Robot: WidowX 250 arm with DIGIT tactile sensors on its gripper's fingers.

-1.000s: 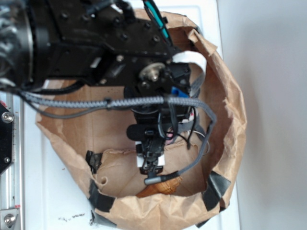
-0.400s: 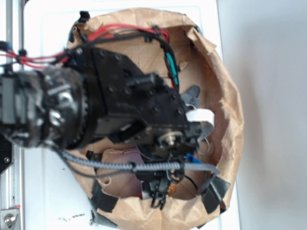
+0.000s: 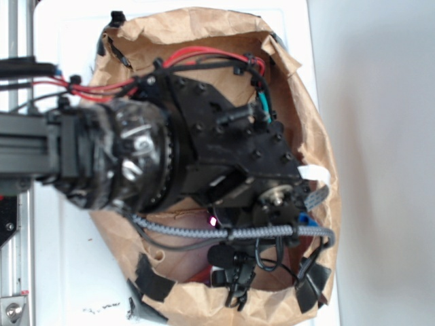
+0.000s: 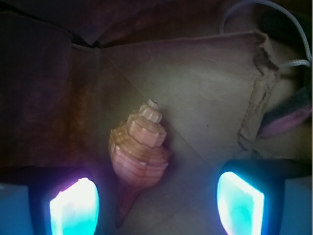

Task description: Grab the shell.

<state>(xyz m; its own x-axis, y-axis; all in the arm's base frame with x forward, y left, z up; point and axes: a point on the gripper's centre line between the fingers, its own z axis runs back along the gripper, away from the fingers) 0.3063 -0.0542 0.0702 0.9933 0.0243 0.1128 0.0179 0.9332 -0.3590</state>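
The shell (image 4: 139, 152) is an orange-brown ribbed spiral lying on the brown paper floor, with its blunt spire pointing away and its thin tail toward me. In the wrist view my gripper (image 4: 156, 203) is open. The shell's tail lies between the two glowing fingertips, close to the left pad (image 4: 73, 208) and well apart from the right pad (image 4: 239, 203). Neither pad touches it. In the exterior view the gripper (image 3: 238, 288) hangs low inside the paper bag (image 3: 319, 122) near its front rim, and the arm hides the shell.
The bag's crumpled paper walls ring the gripper on all sides. Black tape patches (image 3: 153, 282) sit on the front rim. A grey-and-pink plush piece (image 4: 288, 117) and a torn paper flap (image 4: 257, 98) lie at the right. A metal rail (image 3: 13, 258) runs along the left.
The arm has swung toward the bag's front rim and lowered into it. The shell, visible in the exterior view a second ago, is now covered by the arm.
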